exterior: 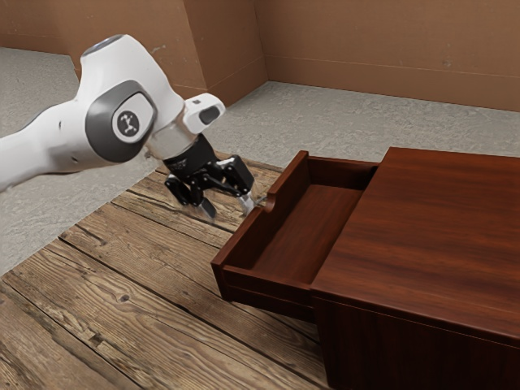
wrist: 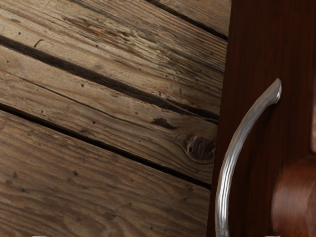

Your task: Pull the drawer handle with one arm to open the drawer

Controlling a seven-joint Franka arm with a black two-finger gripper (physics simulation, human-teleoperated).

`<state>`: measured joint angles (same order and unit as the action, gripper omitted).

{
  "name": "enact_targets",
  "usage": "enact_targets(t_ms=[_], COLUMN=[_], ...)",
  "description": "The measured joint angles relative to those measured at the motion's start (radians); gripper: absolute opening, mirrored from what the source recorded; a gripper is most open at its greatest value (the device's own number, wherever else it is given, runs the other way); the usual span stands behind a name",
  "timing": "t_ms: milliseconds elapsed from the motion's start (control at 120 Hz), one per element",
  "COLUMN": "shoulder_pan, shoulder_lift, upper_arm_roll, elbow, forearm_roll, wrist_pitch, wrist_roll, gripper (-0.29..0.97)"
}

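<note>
Exterior view gives you the drawer [exterior: 284,236] already standing well out of the dark wood cabinet [exterior: 431,227], its inside open to the camera. Your gripper [exterior: 230,210] sits at 9 o'clock of the drawer's front, fingers apart. The finger nearer the drawer is just beside the silver handle [exterior: 262,203], and you cannot tell whether it touches. Nothing is clamped between the fingers.

At 10 o'clock of the gripper, the arm [exterior: 57,146] carries a grey joint cap with a small white emblem [exterior: 127,122], too small to read as letters.

From the wrist camera you see the curved handle [wrist: 231,153] standing off the drawer front [wrist: 256,49], with worn planks [wrist: 98,123] beside it.
</note>
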<state>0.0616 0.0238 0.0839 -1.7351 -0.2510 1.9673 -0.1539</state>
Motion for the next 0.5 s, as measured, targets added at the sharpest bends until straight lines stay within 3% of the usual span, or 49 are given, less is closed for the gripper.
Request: enact_targets(t_ms=[392, 500], shoulder_pan=[-0.013, -0.074], shoulder_lift=[-0.128, -0.129], upper_arm_roll=[-0.024, -0.044], elbow=[0.041, 0.040], forearm_roll=[-0.060, -0.072], wrist_pitch=[-0.038, -0.056], wrist_roll=[0.013, 0.016], gripper=[0.64, 0.66])
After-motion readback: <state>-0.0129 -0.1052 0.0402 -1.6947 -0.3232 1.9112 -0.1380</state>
